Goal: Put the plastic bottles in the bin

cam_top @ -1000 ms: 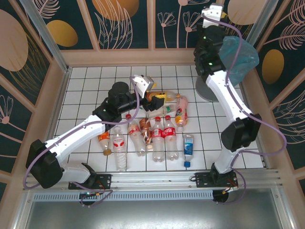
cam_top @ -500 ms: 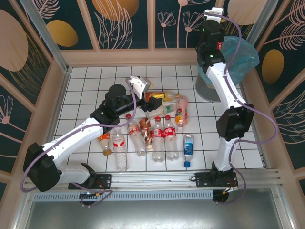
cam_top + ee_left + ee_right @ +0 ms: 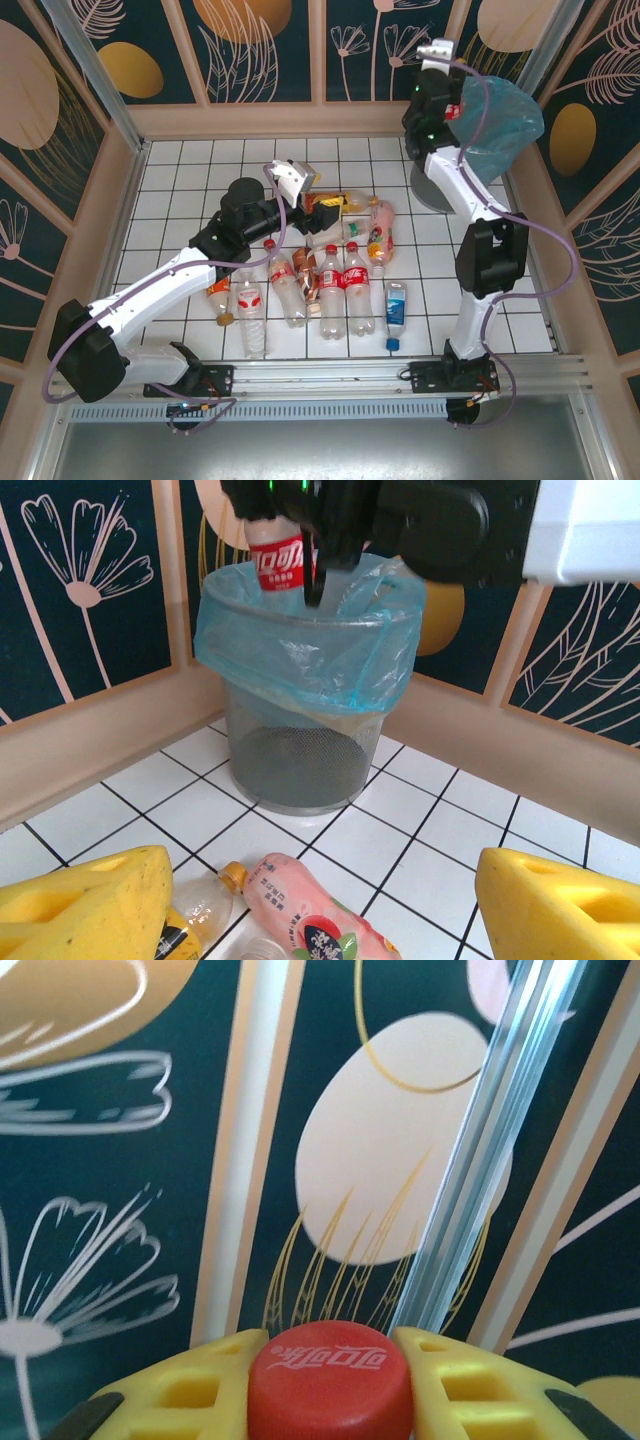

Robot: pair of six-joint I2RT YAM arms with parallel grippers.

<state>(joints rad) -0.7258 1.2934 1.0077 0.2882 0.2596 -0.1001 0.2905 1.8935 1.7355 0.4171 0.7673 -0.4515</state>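
Nearest you, the pile of plastic bottles (image 3: pixel 330 270) lies on the white-tiled bench (image 3: pixel 180 200), mostly on the near side of your left hand (image 3: pixel 303 186). A blue-labelled bottle (image 3: pixel 396 308) sits at the pile's edge, nearer than that hand and well off to its right. Your left hand hangs over the far end of the pile, its yellow fingers (image 3: pixel 85 905) spread wide with nothing gripped between them. Just below and ahead of it, a pink-labelled bottle (image 3: pixel 310 920) and an orange-capped bottle (image 3: pixel 205 900) lie side by side. Straight ahead of the left hand, across bare tiles, stands the bin (image 3: pixel 300 765), a grey mesh basket lined with a light-blue bag (image 3: pixel 250 640). Your right hand (image 3: pixel 330 1385) is above the bin's rim, pinching a Coca-Cola bottle (image 3: pixel 278 562) with the red cap (image 3: pixel 330 1375) between its yellow pads (image 3: pixel 200 1390). The bottle hangs cap-up at the edge of the bag. Whether it is over the opening or just beside it, I cannot tell.
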